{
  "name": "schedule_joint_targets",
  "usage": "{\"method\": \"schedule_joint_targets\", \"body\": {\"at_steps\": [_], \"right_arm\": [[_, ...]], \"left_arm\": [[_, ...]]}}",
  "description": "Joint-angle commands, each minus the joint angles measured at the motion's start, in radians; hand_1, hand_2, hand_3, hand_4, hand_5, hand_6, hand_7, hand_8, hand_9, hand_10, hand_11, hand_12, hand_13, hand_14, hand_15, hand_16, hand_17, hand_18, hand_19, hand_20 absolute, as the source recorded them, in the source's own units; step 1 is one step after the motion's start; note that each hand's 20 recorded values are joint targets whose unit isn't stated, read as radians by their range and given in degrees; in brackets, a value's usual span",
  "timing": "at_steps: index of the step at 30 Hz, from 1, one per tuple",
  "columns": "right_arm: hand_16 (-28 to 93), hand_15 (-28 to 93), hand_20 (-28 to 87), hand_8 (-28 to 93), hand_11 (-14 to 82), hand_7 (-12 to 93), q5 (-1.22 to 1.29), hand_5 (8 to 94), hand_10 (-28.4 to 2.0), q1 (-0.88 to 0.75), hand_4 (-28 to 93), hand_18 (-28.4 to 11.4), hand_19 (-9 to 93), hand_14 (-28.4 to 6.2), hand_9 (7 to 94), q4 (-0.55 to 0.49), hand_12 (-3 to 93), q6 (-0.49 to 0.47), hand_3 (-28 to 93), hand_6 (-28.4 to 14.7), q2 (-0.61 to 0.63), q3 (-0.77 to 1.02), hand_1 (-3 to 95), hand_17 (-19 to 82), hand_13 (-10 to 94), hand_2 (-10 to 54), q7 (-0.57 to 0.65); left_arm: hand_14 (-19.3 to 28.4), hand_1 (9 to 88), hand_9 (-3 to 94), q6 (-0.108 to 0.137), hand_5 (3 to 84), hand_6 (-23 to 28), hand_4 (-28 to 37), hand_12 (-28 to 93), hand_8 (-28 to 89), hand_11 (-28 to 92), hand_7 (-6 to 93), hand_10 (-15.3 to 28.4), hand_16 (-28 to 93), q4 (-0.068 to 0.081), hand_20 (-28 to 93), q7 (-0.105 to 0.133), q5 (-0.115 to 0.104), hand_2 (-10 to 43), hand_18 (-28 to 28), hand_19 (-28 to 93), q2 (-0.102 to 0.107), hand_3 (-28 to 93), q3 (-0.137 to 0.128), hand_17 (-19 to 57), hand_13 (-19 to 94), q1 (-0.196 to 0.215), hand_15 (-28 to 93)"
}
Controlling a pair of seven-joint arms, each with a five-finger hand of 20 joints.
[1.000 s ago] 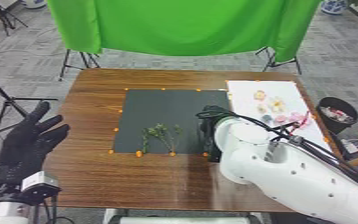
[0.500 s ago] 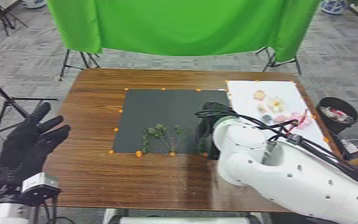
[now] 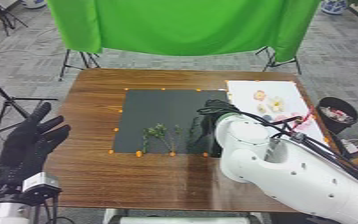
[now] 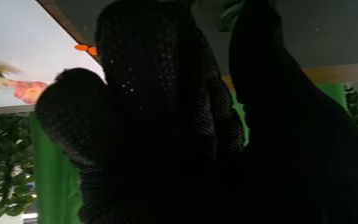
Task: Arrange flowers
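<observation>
In the head view my right hand (image 3: 213, 120) is over the right edge of the dark mat (image 3: 162, 107). Just left of it a thin green sprig (image 3: 193, 129) lies on the mat. More green stems (image 3: 158, 132) lie on the mat's lower middle. On the white sheet (image 3: 246, 92) are pale flowers (image 3: 275, 104), partly behind my right arm. My left hand (image 3: 26, 147) stays at the table's left side, fingers spread. In the right wrist view the fingers of my right hand (image 4: 149, 75) are curled, and green leaves (image 4: 232, 16) appear beyond the gap beside the thumb.
Orange markers (image 3: 139, 153) edge the mat and sheet. A dark bin (image 3: 338, 112) stands right of the brown table (image 3: 158, 182). Beyond the far edge hangs a green cloth (image 3: 184, 27) on stands. My right arm spans the table's right front corner.
My right hand has shifted slightly to the right, and the thin sprig beside it is now more exposed. The left hand and the middle stems have stayed in place.
</observation>
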Motion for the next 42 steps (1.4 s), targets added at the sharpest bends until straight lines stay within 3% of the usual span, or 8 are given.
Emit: {"method": "schedule_joint_targets", "body": {"at_steps": [1,8,13,15,20,29,41,42], "right_arm": [[16,45,-15,9,24.6,20,0.052,64.3,-16.8,-0.044,-26,-3.0,93,-6.6,84.6,-0.035,17.1,-0.045,71,-9.1,-0.009,0.041,53.5,72,91,-5.2,-0.072],[16,47,-10,-9,24.7,13,0.122,61.0,-16.7,-0.083,-26,-4.7,93,-7.5,82.8,-0.041,16.8,-0.115,79,-2.7,-0.027,0.098,47.5,69,89,3.5,-0.125],[16,48,-8,-10,24.9,12,0.159,56.8,-16.8,-0.091,-24,-5.6,93,-8.1,82.9,-0.022,17.0,-0.168,80,-0.8,-0.041,0.117,46.1,67,88,5.4,-0.145],[16,48,-7,-10,25.0,12,0.169,55.5,-16.7,-0.092,-24,-5.8,93,-8.4,82.9,-0.021,17.1,-0.192,81,-0.2,-0.047,0.116,45.9,67,87,6.0,-0.138],[15,49,-6,-11,25.8,12,0.186,54.5,-16.7,-0.101,-23,-6.4,93,-8.8,83.2,-0.011,17.3,-0.225,81,0.5,-0.059,0.111,44.3,67,87,7.5,-0.136],[15,49,-4,-11,25.8,12,0.206,55.8,-16.9,-0.095,-23,-6.8,93,-8.9,83.6,-0.007,17.3,-0.284,81,0.8,-0.047,0.1,42.7,66,87,8.9,-0.114],[15,48,-5,-11,25.2,12,0.249,57.6,-17.2,-0.113,-23,-6.3,93,-8.8,85.1,-0.038,17.1,-0.255,80,-0.1,-0.019,0.137,41.9,68,89,8.9,-0.074],[15,48,-5,-11,25.1,12,0.242,57.9,-17.2,-0.116,-23,-6.3,93,-8.7,85.2,-0.04,17.1,-0.261,80,-0.5,-0.017,0.142,41.8,68,89,8.8,-0.08]], "left_arm": [[27.1,30.0,30.4,-0.014,34.0,8.2,-20.0,12,-7,25,7.6,19.0,-12,0.005,0,-0.036,0.021,6.2,28.4,51,-0.029,63,0.008,-8.0,21,-0.014,55],[27.1,30.0,30.6,-0.018,34.1,8.2,-19.9,12,-7,25,7.6,19.2,-12,0.009,0,-0.04,0.025,6.3,28.4,51,-0.03,63,0.009,-8.0,21,-0.019,55],[27.2,30.0,30.8,-0.02,34.0,8.2,-19.9,11,-7,26,7.7,19.3,-12,0.01,0,-0.045,0.028,6.5,28.4,51,-0.037,63,0.01,-8.0,21,-0.024,55],[27.2,30.1,30.8,-0.011,34.1,8.3,-19.9,11,-7,26,7.6,19.4,-12,0.01,0,-0.03,0.017,6.5,28.4,51,-0.027,63,0.014,-8.0,21,-0.02,55],[27.2,30.1,30.7,-0.012,34.1,8.3,-19.8,11,-7,26,7.6,19.4,-12,0.011,0,-0.032,0.013,6.6,28.4,51,-0.024,63,0.014,-8.0,21,-0.023,55],[27.2,30.1,30.7,-0.002,34.2,8.4,-19.8,11,-7,26,7.6,19.3,-12,0.008,0,-0.008,-0.006,6.8,28.4,52,-0.007,63,0.009,-7.9,21,-0.007,55],[27.2,30.0,30.6,0.006,34.1,8.4,-19.9,11,-7,25,7.6,19.3,-12,0.003,0,0.002,-0.014,6.8,28.4,52,0.005,63,0.002,-8.0,21,0.006,55],[27.2,30.0,30.6,0.014,34.1,8.4,-19.9,11,-7,25,7.5,19.3,-12,0.0,0,0.02,-0.026,6.8,28.4,52,0.016,63,-0.001,-8.0,21,0.019,55]]}}
